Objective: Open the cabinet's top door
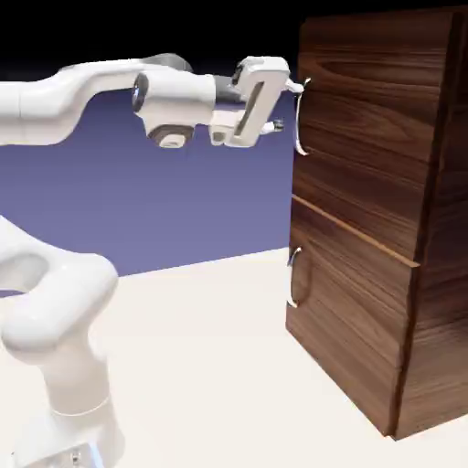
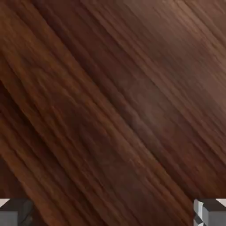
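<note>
The cabinet (image 1: 384,210) is a tall dark walnut-grain box at the exterior view's right. Its top door (image 1: 366,155) is the upper front panel, with a curved silver handle (image 1: 300,119) at its left edge. My gripper (image 1: 286,107) points at that panel, level with the handle, and its fingertips (image 1: 293,87) almost reach the handle. I cannot tell whether they touch it. The jaws stand open with nothing between them. In the hand view the door's wood grain (image 2: 114,110) fills the picture. Two grey fingertips (image 2: 13,212) show far apart at the bottom corners, and the handle is not visible there.
Below the top door sits the lower panel (image 1: 356,311) with its own silver handle (image 1: 294,274). The cabinet stands on a pale floor (image 1: 210,366). The white arm (image 1: 101,96) stretches in from the exterior view's left, and its base (image 1: 64,366) stands at the lower left.
</note>
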You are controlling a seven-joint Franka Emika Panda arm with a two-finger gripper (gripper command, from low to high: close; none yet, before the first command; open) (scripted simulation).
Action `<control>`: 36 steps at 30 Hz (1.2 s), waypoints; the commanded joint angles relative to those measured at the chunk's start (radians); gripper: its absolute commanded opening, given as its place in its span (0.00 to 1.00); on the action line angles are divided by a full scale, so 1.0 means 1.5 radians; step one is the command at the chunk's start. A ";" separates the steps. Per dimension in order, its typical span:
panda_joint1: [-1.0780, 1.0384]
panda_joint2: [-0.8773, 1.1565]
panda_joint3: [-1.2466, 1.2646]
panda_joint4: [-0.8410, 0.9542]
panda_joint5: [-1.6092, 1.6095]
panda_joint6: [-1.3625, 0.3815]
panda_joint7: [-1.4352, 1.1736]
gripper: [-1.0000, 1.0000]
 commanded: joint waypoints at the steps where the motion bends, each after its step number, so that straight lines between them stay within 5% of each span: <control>1: -0.012 -0.007 0.014 0.007 0.029 0.000 0.024 1.00; 12: -0.138 -0.085 0.166 0.079 0.348 -0.003 0.294 1.00; 20: -0.265 -0.077 0.220 0.158 0.394 -0.043 0.290 1.00; 21: -0.265 -0.077 0.220 0.158 0.394 -0.043 0.290 0.00; 36: 0.053 -0.175 -0.088 -0.155 0.288 -0.327 0.201 0.00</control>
